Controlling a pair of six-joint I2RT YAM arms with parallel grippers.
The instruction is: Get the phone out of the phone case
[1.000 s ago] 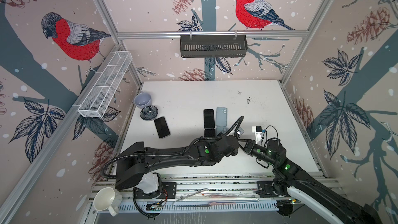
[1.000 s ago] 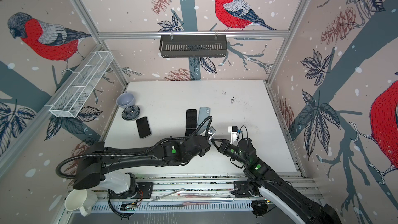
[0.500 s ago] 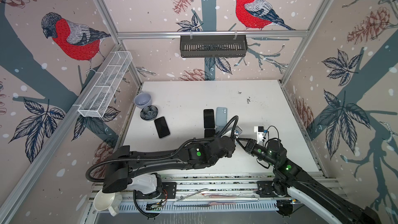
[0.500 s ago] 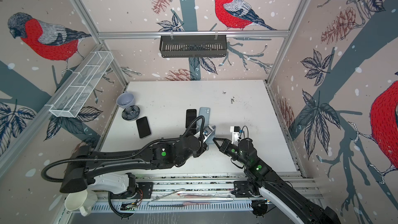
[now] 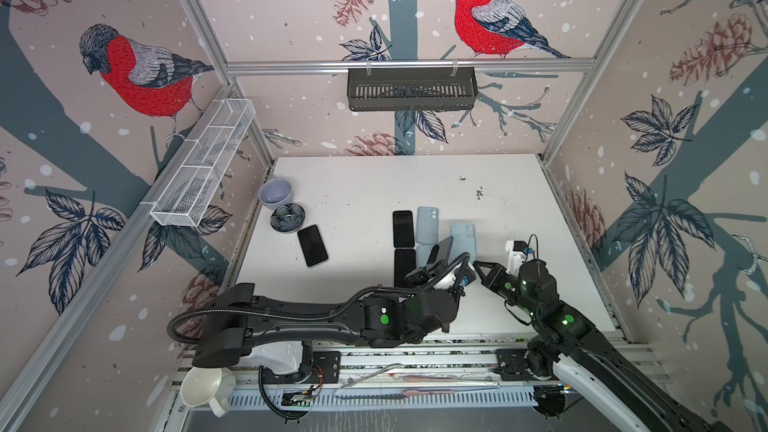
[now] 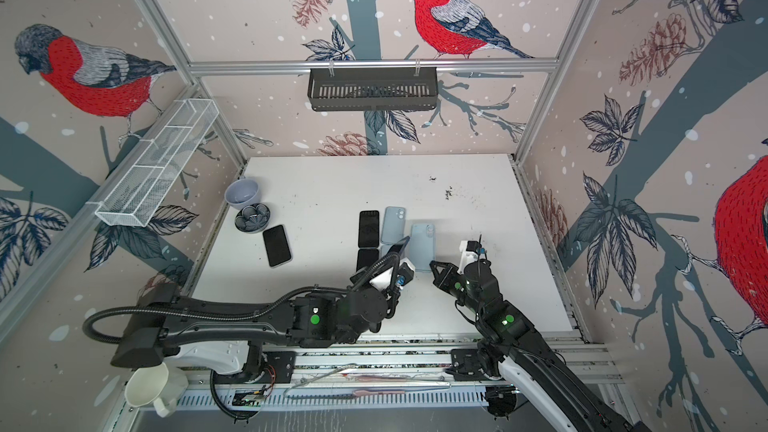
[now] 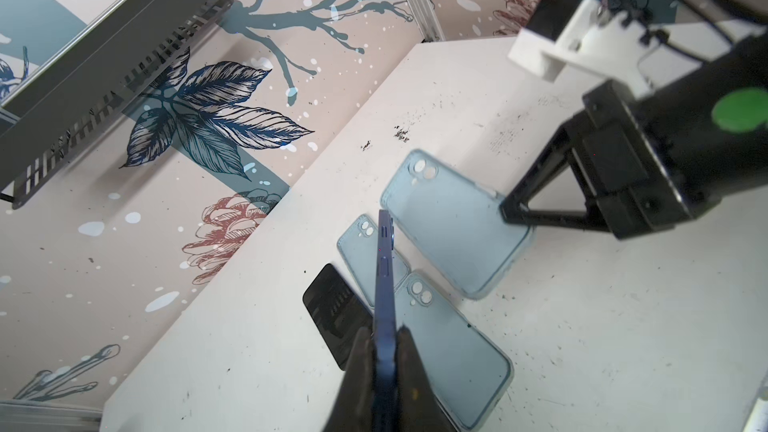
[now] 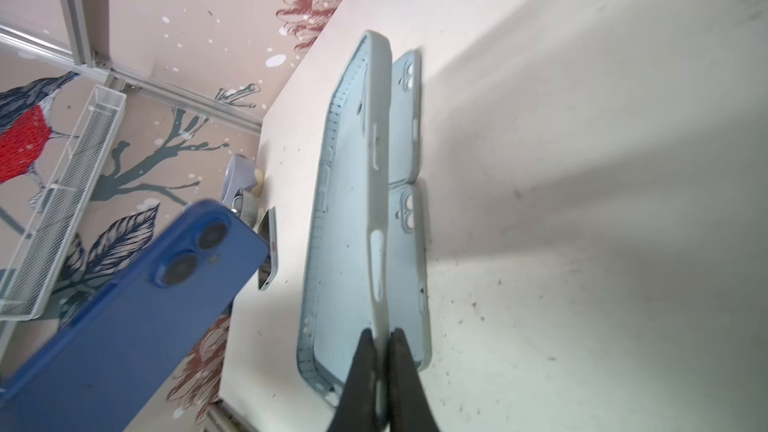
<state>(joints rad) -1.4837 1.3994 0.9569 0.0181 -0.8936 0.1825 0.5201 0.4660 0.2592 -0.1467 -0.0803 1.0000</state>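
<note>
- Blue and bare of any cover, the phone (image 7: 384,284) stands on edge in my left gripper (image 7: 383,334), which is clamped tight on its near end and holds it off the white table (image 5: 353,184).
- My right gripper (image 8: 381,338) is pinched narrow on the side wall of the light-blue phone case (image 8: 345,201), close to its near corner. The hollow of the case shows empty. I cannot tell whether its far end rests on the table.
- The phone lies to the left of the phone case, near it but apart, with no part of it inside the hollow.
- Both long axes run away from me toward the back wall, nearly parallel. The phone's far end tilts upward.
- I judge the pulling-apart done. What remains is to lay each piece down, and my left arm is the one carrying the phone.
- Directly under the phone lie spare cases (image 7: 453,359) and a black phone (image 7: 332,309), so I would want bare table further left before lowering, or it may land on them.
</note>
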